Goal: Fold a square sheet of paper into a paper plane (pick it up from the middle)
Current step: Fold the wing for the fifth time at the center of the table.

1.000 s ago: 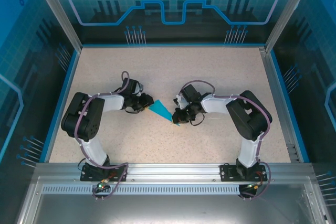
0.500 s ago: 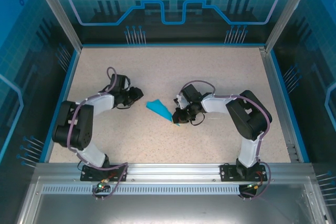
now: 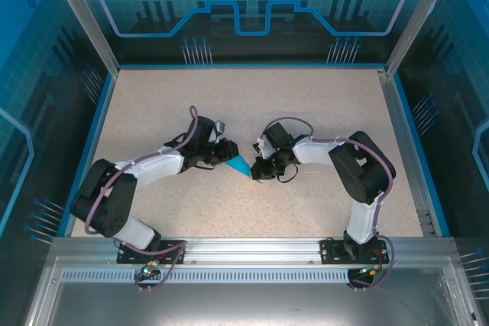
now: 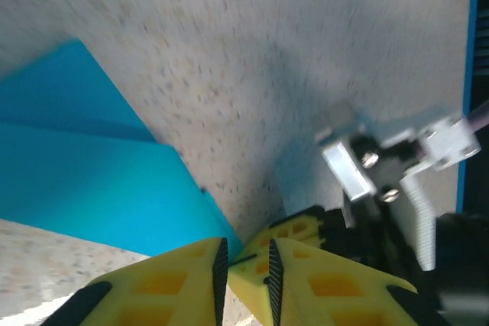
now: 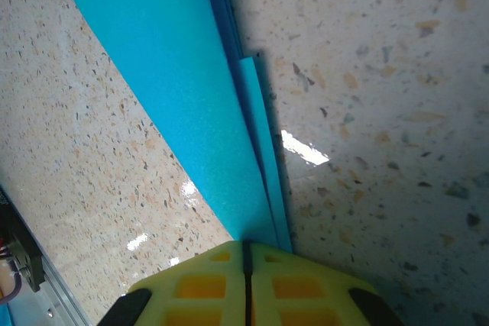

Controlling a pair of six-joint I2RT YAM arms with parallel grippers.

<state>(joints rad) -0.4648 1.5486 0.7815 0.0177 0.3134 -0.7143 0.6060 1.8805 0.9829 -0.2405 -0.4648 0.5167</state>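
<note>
Likely step: creasing the narrow folded teal-blue paper plane (image 5: 176, 89). Right gripper (image 5: 246, 248) is clamped shut on its tip. Left gripper (image 4: 248, 253) is part open, raised above the paper, not holding it. Next, get a 2-point hold.

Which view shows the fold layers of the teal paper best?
Right wrist: the teal paper is close and sharp, its stacked fold edges running down to the right pincer. Left wrist gives a blurred wider part with one fold line; from the top external camera it is a small sliver between the arms.
</note>
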